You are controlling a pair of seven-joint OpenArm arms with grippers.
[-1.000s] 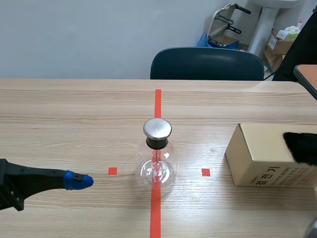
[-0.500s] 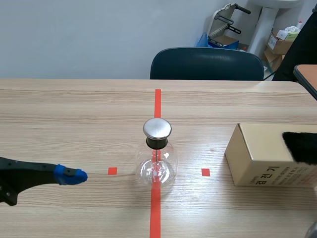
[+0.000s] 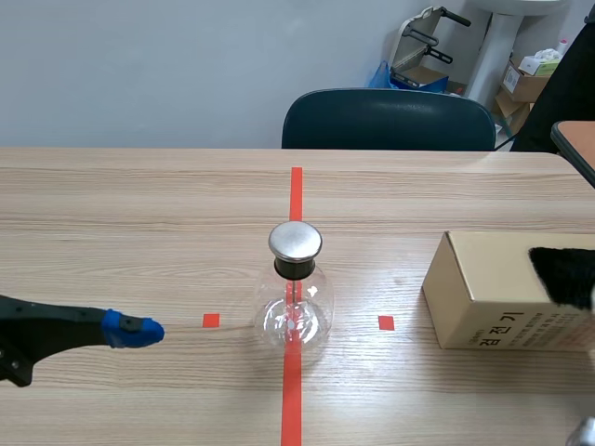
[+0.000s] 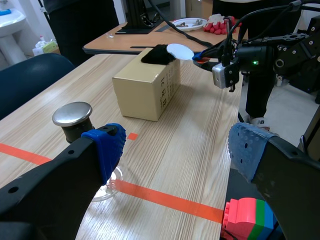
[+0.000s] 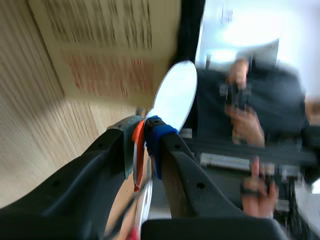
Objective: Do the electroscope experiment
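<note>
In the scene view we see the clear glass flask with a round metal cap [image 3: 294, 307] standing upright on the wooden counter [image 3: 139, 214], on the red tape line at the middle. The left gripper [image 3: 130, 330] hangs well above the counter, to the left of the flask and well apart from it, its blue pads pointing toward the glass. A tan cardboard box [image 3: 493, 293] lies on the right side of the counter, with a fuzzy black cloth [image 3: 562, 274] on its top. A dark chair [image 3: 389, 119] stands beyond the far edge.

In the left wrist view we find the left gripper released, its two fingers spread wide with nothing between them. The flask stands just beside one finger. Further ahead lies the box, and the right gripper [image 4: 202, 54] holds a pale round disc with an orange handle [image 4: 180, 51] close to the cloth.

In the right wrist view we see the right gripper clenched on the disc's orange handle, the disc rising ahead of the fingertips. The box lies beneath, off to one side. Beyond it, a blurred person's hand [image 5: 257, 182] shows.
</note>
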